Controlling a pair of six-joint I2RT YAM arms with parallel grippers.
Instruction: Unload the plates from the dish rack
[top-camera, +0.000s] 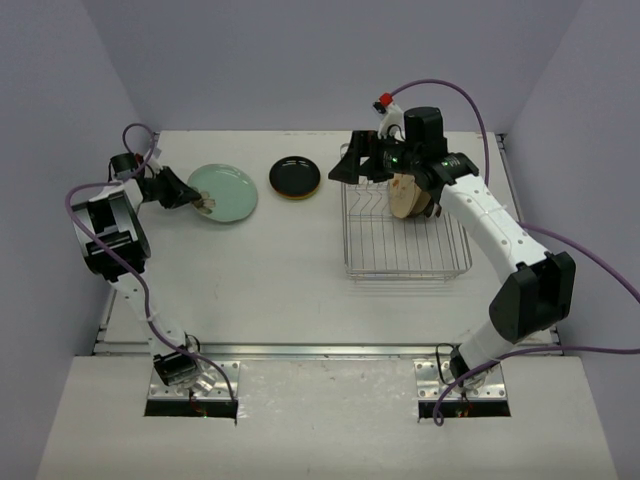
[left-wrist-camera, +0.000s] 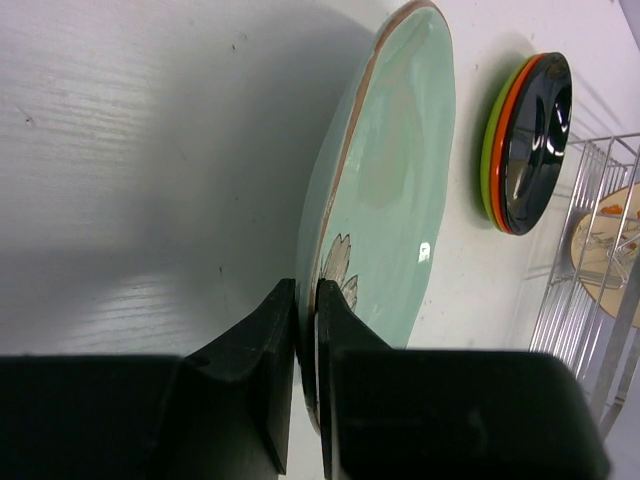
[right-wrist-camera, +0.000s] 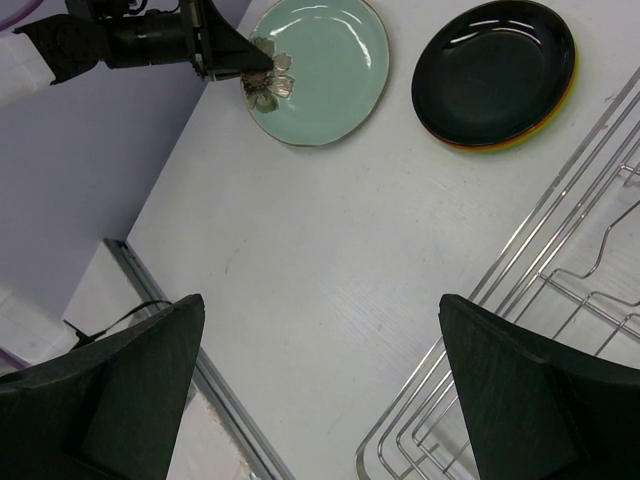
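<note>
At the far left of the tabletop (top-camera: 300, 290), the left arm folds back on itself, its end effector (top-camera: 190, 197) clamped on the left rim of the pale teal plate (top-camera: 228, 190), which lies face up. The right arm reaches over the dish rack (top-camera: 400, 255), its end effector (top-camera: 358, 165) spread wide, beside a cream plate (top-camera: 408, 197) standing on edge at the rack's far end.

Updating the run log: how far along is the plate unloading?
Done: a stack of three plates, black on orange on green, sits on the table. In hand: the left gripper is shut on the rim of the teal plate, at the table. Left: several plates stand in the rack; the right gripper hangs open, holding nothing.
</note>
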